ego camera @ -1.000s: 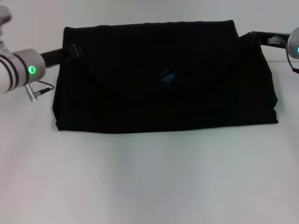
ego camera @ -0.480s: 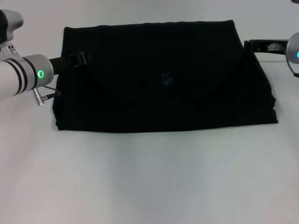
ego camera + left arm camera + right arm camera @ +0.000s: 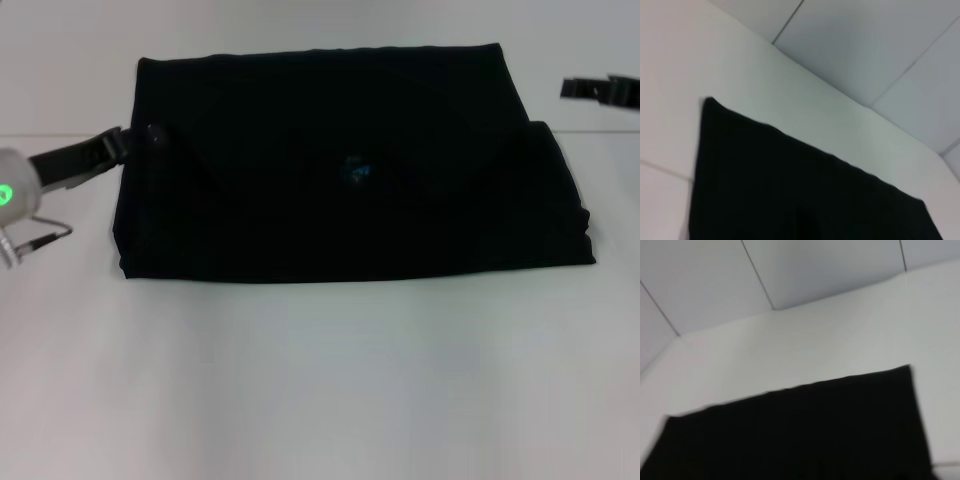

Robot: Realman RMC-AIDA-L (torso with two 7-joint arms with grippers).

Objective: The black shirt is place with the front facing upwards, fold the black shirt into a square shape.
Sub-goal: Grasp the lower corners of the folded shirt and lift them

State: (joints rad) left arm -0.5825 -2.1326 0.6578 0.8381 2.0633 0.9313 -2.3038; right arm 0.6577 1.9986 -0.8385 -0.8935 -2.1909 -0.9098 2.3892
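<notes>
The black shirt (image 3: 350, 170) lies flat on the white table (image 3: 320, 380), folded into a wide rectangle. Its small blue neck label (image 3: 358, 170) shows near the middle, and no white letters show. My left gripper (image 3: 125, 138) is at the shirt's left edge, near the upper left corner. My right gripper (image 3: 572, 88) hangs off the shirt's upper right corner, apart from the cloth. Neither gripper holds anything that I can see. The shirt also shows in the left wrist view (image 3: 790, 190) and in the right wrist view (image 3: 800, 435).
The white table stretches wide in front of the shirt. It goes on behind the shirt's far edge. A cable (image 3: 35, 240) hangs from the left arm by the shirt's left side.
Both arms have drawn outward from the shirt: the left to the left, the right to the right. The shirt has not moved.
</notes>
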